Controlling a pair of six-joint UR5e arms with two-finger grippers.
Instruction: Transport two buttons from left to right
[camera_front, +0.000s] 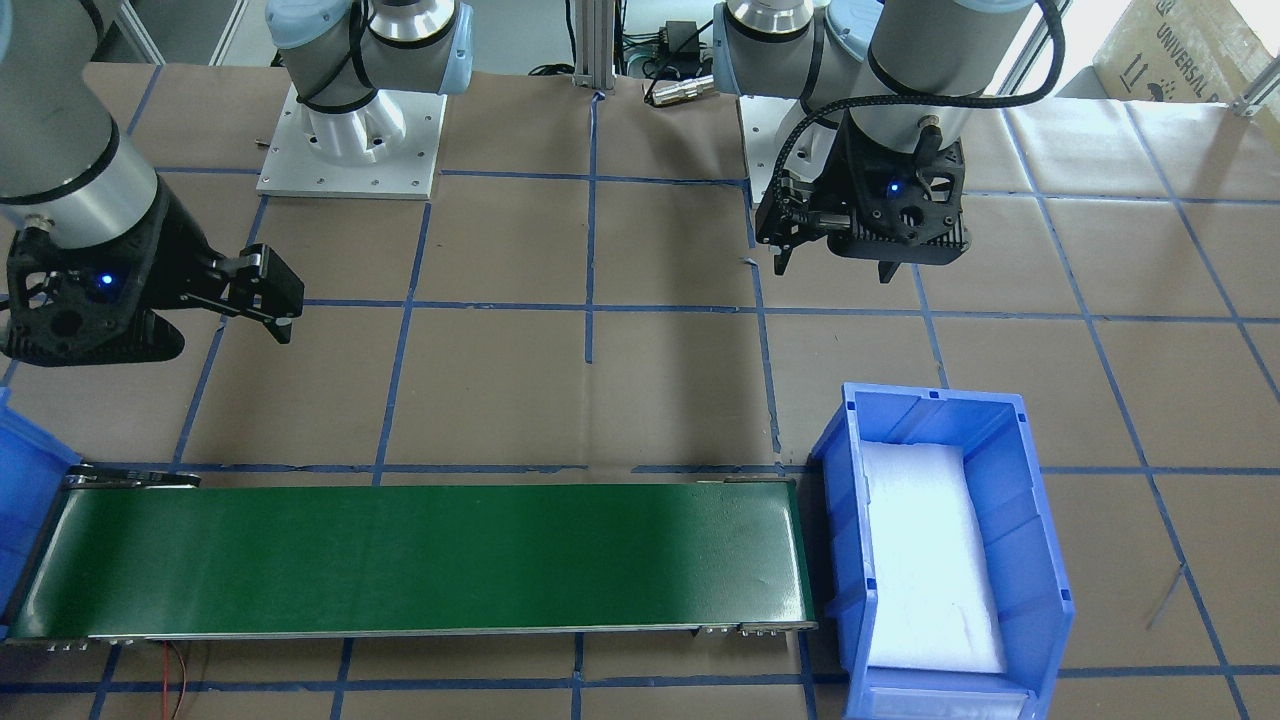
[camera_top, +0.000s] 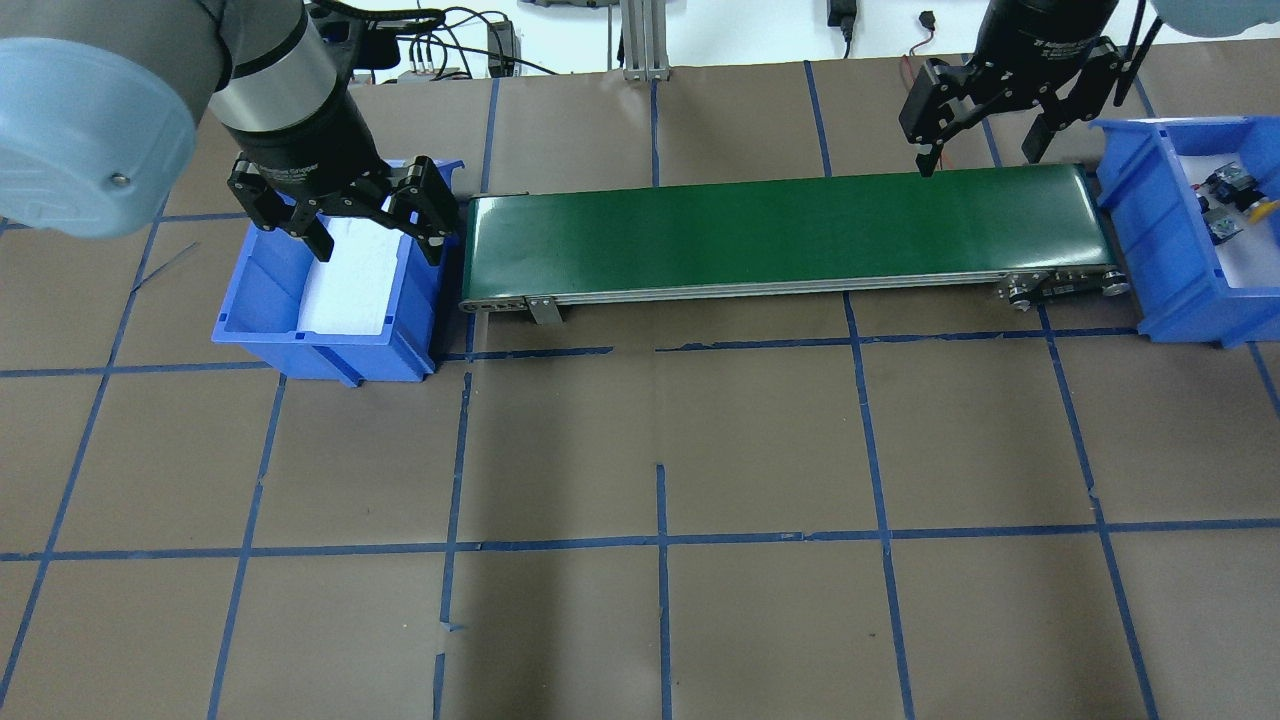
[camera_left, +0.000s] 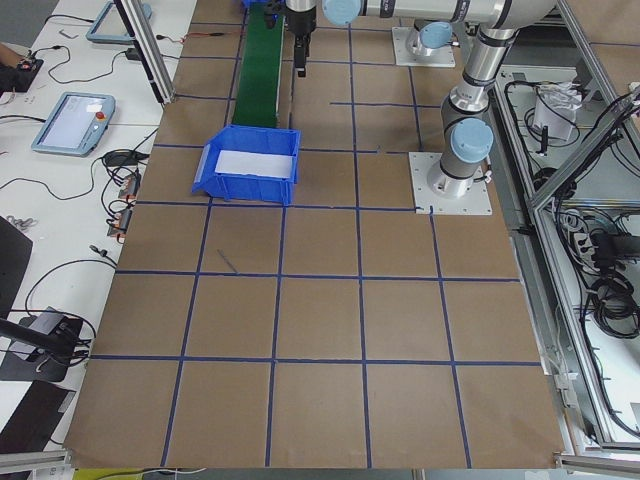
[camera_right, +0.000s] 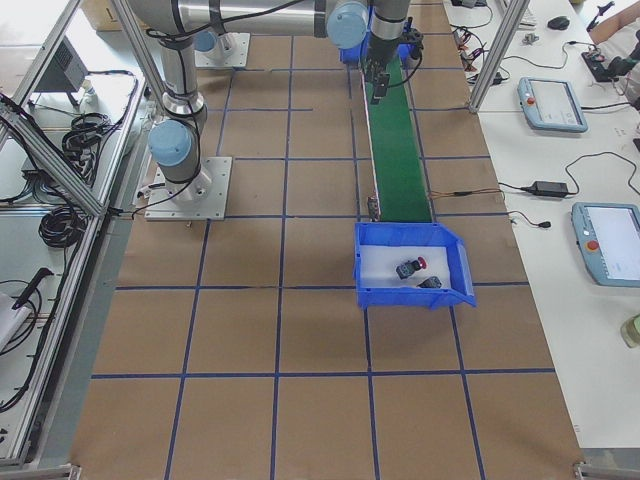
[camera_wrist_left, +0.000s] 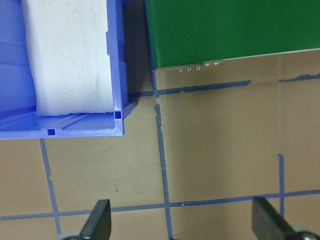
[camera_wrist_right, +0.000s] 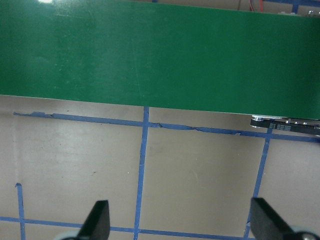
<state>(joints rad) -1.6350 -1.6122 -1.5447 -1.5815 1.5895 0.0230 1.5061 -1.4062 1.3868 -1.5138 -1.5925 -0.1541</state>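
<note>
Two buttons lie in the blue bin (camera_top: 1165, 270) at the right end of the green conveyor belt (camera_top: 790, 225). In the exterior right view one has a red cap (camera_right: 410, 268) and the other looks dark (camera_right: 430, 283). From overhead they show as small dark parts (camera_top: 1228, 190) with a yellow bit (camera_top: 1262, 208). My left gripper (camera_top: 378, 245) is open and empty above the table beside the left blue bin (camera_top: 250, 300), which holds only white foam. My right gripper (camera_top: 978, 160) is open and empty behind the belt's right end. The wrist views show both pairs of fingers (camera_wrist_left: 102, 220) (camera_wrist_right: 100, 220) wide apart.
The belt (camera_front: 420, 560) runs between the two bins on a brown table with blue tape lines. Robot bases (camera_front: 350, 140) stand behind. Operator tables with pendants (camera_right: 550, 100) line the far side.
</note>
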